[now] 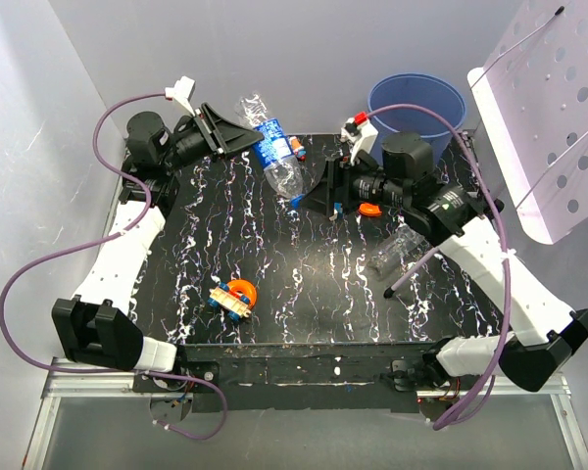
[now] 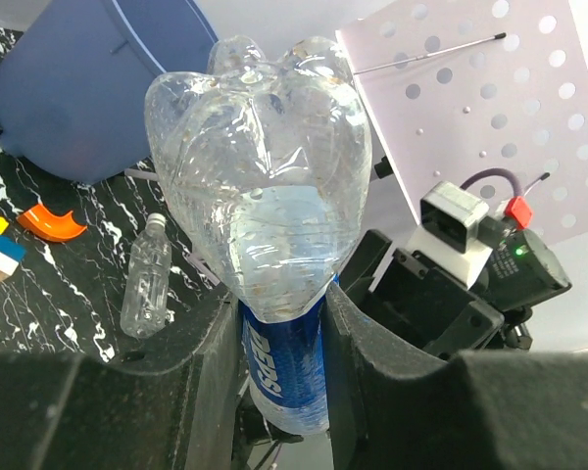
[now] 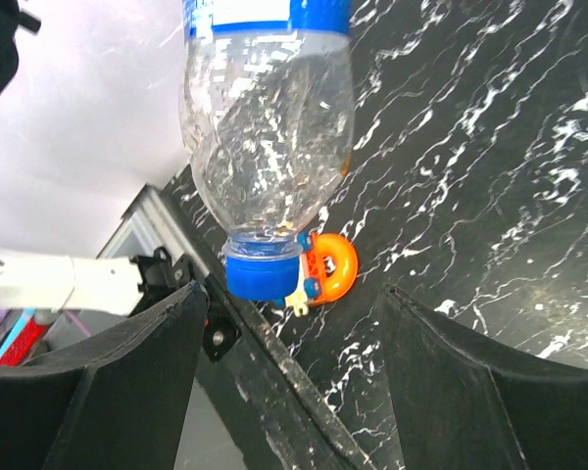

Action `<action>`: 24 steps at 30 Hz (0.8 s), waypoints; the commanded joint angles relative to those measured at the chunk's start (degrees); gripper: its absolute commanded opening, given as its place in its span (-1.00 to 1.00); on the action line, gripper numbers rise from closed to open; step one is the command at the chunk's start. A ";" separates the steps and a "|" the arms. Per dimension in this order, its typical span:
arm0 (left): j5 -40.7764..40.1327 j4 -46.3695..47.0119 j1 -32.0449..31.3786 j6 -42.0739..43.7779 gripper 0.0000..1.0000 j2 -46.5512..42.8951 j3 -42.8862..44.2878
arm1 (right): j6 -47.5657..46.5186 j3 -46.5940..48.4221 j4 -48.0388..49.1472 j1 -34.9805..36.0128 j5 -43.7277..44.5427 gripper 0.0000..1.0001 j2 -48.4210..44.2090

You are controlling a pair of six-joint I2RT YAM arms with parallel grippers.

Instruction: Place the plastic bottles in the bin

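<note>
Left wrist view: left gripper (image 2: pixel 279 338) is clamped on the blue-labelled clear bottle (image 2: pixel 260 196) at its label, aloft and short of the bin (image 2: pixel 98 88). Right gripper (image 3: pixel 292 299) gapes wide, empty, beside its cap. Judged light, thin-walled, crushable and slick; the labelled waist suits 1 firm grip.

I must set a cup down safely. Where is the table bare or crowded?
Bare: the table between the orange toy and the small clear bottle. Crowded: far side, where left gripper and right gripper meet at the labelled bottle near the bin.
</note>
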 commanded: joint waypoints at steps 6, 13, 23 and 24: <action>0.94 2.10 -0.37 -2.64 -1.00 -1.90 -1.15 | 3.99 -4.34 11.52 0.81 -9.00 0.52 2.06; 1.12 2.98 -0.46 -2.64 -1.00 -1.63 -1.42 | 5.66 -3.37 14.42 0.90 -10.67 0.27 4.88; -1.34 -4.03 -0.46 3.24 0.97 -1.20 -1.77 | 6.10 -1.18 10.74 0.90 -1.99 -0.97 5.59; -2.04 -6.57 -0.46 4.64 0.97 -0.85 -1.86 | 6.01 -0.22 9.16 0.90 1.86 -0.97 5.58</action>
